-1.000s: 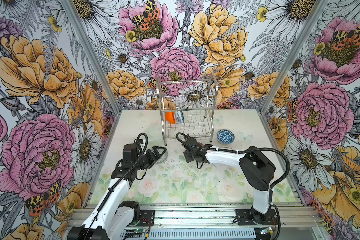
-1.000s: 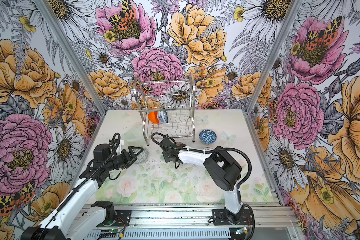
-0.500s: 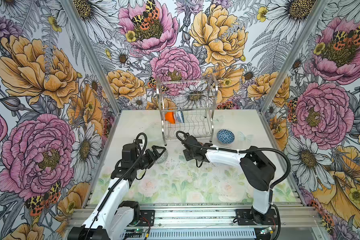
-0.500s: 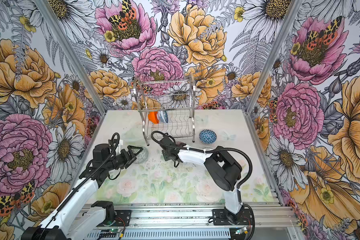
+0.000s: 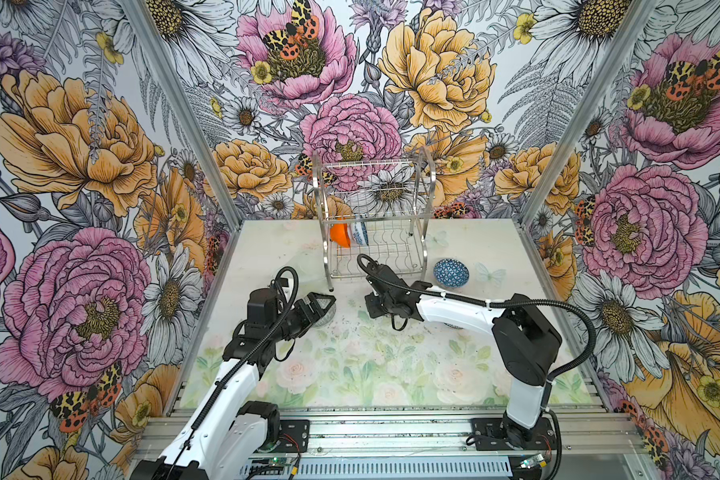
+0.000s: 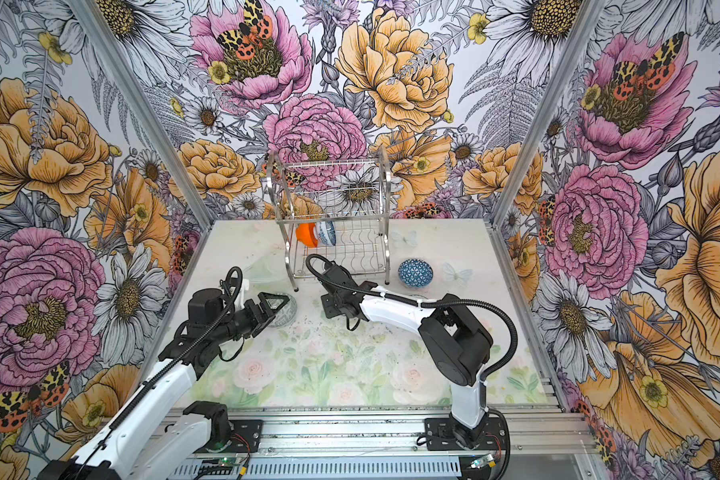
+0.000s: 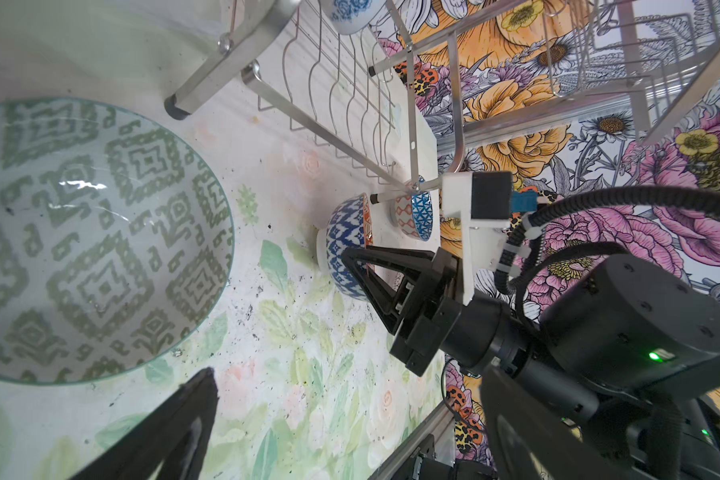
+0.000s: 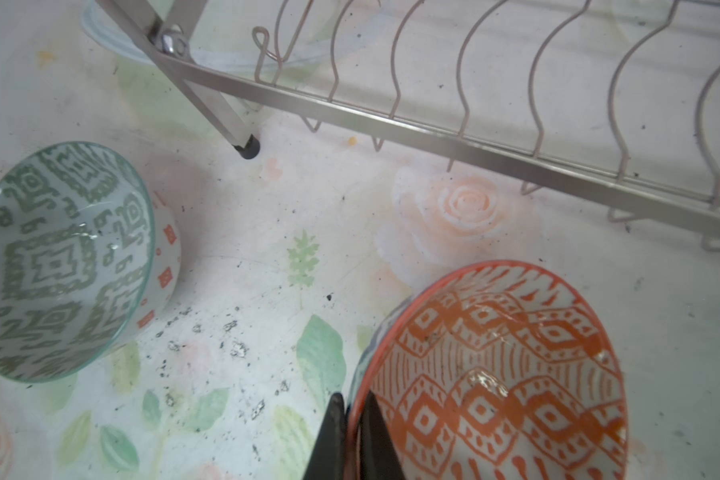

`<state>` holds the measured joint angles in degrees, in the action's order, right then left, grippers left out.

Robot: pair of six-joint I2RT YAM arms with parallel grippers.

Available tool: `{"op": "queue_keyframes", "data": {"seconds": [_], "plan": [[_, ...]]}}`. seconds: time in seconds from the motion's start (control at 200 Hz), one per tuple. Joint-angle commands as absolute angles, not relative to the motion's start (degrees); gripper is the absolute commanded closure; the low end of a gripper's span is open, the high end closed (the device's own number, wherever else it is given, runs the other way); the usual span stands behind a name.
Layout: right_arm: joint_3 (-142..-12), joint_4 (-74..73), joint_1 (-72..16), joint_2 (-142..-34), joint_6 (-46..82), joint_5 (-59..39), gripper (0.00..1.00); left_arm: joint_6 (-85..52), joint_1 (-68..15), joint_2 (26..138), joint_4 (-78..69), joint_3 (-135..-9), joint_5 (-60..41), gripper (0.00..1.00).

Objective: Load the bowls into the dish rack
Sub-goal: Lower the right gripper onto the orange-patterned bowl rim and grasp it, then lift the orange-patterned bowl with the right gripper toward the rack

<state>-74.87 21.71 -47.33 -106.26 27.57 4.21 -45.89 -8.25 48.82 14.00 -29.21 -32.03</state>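
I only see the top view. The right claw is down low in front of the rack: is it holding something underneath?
Observer: Yes. The right wrist view shows the right gripper shut on the rim of an orange-patterned bowl.
Visitor: Orange outside as well?
Observer: No. The left wrist view shows blue-and-white zigzags on its outside.
Visitor: And the left claw?
Observer: The left gripper is open; its wrist view shows a green-patterned bowl just ahead, ungripped.

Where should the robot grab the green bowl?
The green bowl stands mouth up on the table, so probably pinch its thin rim, one finger inside and one outside. Come down from above, on the side facing the open left hand.
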Motion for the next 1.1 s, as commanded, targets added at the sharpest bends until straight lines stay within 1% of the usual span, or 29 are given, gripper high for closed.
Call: {"op": "queue_keyframes", "data": {"seconds": [0.0, 0.175, 0.265, 0.285, 0.345, 0.48, 0.661, 0.776, 0.971, 1.096], "plan": [[-77.57, 20.58, -47.46, -100.50, 29.09, 0.54, 1.00, -43.76, -9.12, 48.84, 15.45, -29.62, -28.99, 0.02], [-75.99, 17.10, -46.17, -95.78, 29.07, -3.87, 1.00, -41.91, -14.57, 50.35, 18.13, -32.00, -23.12, 0.01], [-73.91, 12.89, -45.73, -93.60, 29.27, -7.64, 1.00, -40.00, -18.51, 50.87, 19.70, -34.63, -17.61, 0.01], [-73.30, 11.69, -44.12, -93.16, 29.21, -8.64, 1.00, -39.43, -19.32, 51.13, 20.00, -35.35, -16.46, 0.01], [-71.35, 8.38, -43.02, -91.99, 29.44, -10.39, 1.00, -38.01, -20.79, 52.64, 20.95, -37.71, -13.99, 0.01], [-67.50, 0.41, -40.24, -90.59, 30.39, -13.80, 1.00, -37.82, -20.94, 55.91, 21.07, -40.95, -14.06, 0.01], [-62.29, -13.16, -35.62, -91.22, 32.34, -22.50, 1.00, -37.81, -21.88, 57.58, 20.75, -44.12, -14.95, 0.01], [-61.43, -16.53, -34.30, -91.41, 30.45, -24.22, 1.00, -37.31, -22.07, 59.20, 22.64, -48.45, -15.34, 0.01], [-60.43, -23.63, -31.40, -92.99, 31.19, -28.75, 1.00, -36.10, -22.50, 62.88, 24.41, -54.83, -13.94, 0.01], [-60.38, -29.80, -29.16, -96.12, 33.57, -32.11, 1.00, -36.04, -22.85, 66.13, 24.40, -58.39, -13.08, 0.01]]}}
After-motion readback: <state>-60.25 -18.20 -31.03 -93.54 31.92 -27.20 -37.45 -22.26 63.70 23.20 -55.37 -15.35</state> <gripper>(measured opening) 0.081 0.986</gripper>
